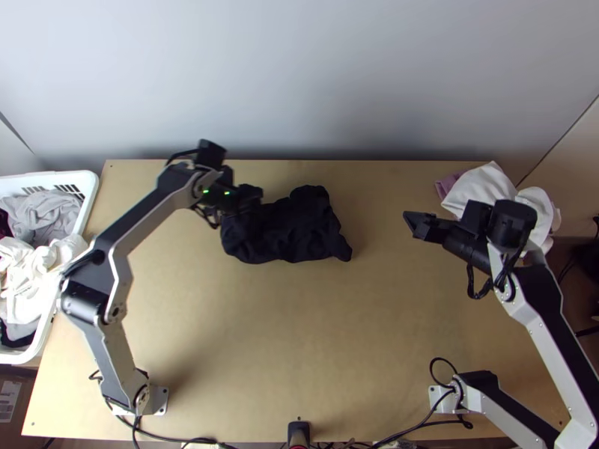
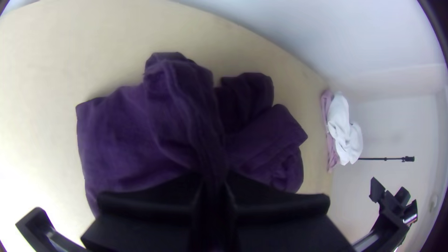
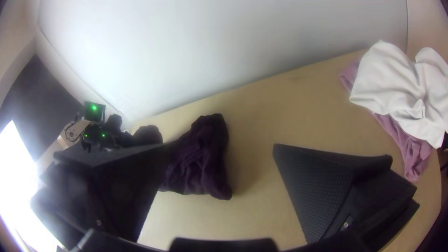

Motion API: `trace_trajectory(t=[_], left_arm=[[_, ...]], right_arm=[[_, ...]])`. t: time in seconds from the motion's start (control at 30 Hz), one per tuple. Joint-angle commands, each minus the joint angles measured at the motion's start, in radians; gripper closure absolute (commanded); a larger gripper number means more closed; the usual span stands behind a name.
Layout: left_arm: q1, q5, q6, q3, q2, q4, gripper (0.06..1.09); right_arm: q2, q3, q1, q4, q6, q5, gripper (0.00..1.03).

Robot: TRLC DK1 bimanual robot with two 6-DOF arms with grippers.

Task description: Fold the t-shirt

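**Left end effector clamped on bunched dark t-shirt; right one apart, near white cloth**

The t-shirt (image 1: 296, 232) lies bunched on the light wooden surface (image 1: 299, 329), toward the far edge and left of the middle. Its outline is uneven, with lumps and creases along it. The left wrist view shows a smoother panel with a fairly straight edge beside more crumpled folds.

The left end effector (image 1: 241, 200) is at the t-shirt's far left part. Its fingers (image 2: 154, 203) are closed on the cloth, and a long, gathered ridge of fabric runs out from between them. Which part of the garment they grip, I cannot tell.

The right end effector (image 1: 415, 226) is above the right part of the surface, well apart from the t-shirt. Its fingers (image 3: 322, 196) stand wide apart with nothing between them.

At the far right corner, a white cloth (image 1: 479, 188) lies rumpled on top of a pink cloth (image 1: 448, 184), which sticks out from beneath it. At the left edge stands a white basket (image 1: 89, 196) holding loose clothes, among them a grey piece (image 1: 46, 213) and a cream piece (image 1: 34, 280).
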Motion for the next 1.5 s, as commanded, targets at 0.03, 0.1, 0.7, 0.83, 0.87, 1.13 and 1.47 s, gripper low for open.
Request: trace_trajectory(t=[0.03,0.1,0.7,0.83,0.87,1.13,1.47], left_arm=[[-0.137,-0.026,-0.053,0.162,0.113,-0.011,1.05],[-0.166,-0.033,-0.075,0.203,0.145,-0.008,1.05],[-0.365,-0.039,-0.162,0.550,0.401,0.047,1.05],[-0.390,-0.039,-0.178,0.552,0.433,0.099,1.05],[-0.391,-0.045,-0.192,0.552,0.450,0.115,0.95],[-0.341,-0.122,-0.293,0.552,0.513,0.184,0.11],[-0.328,-0.086,-0.300,0.553,0.258,0.337,0.11]], right_arm=[[-0.065,-0.107,-0.005,0.031,0.018,0.001,0.03],[-0.084,-0.133,-0.005,0.048,0.021,0.001,0.03],[-0.165,-0.262,-0.069,0.079,0.009,0.002,0.03],[-0.179,-0.284,-0.077,0.080,0.007,0.001,0.03],[-0.182,-0.287,-0.077,0.080,0.006,0.001,0.03],[-0.203,-0.290,-0.077,0.071,-0.010,-0.006,0.03],[-0.191,-0.282,-0.042,0.079,-0.005,-0.007,0.03]])
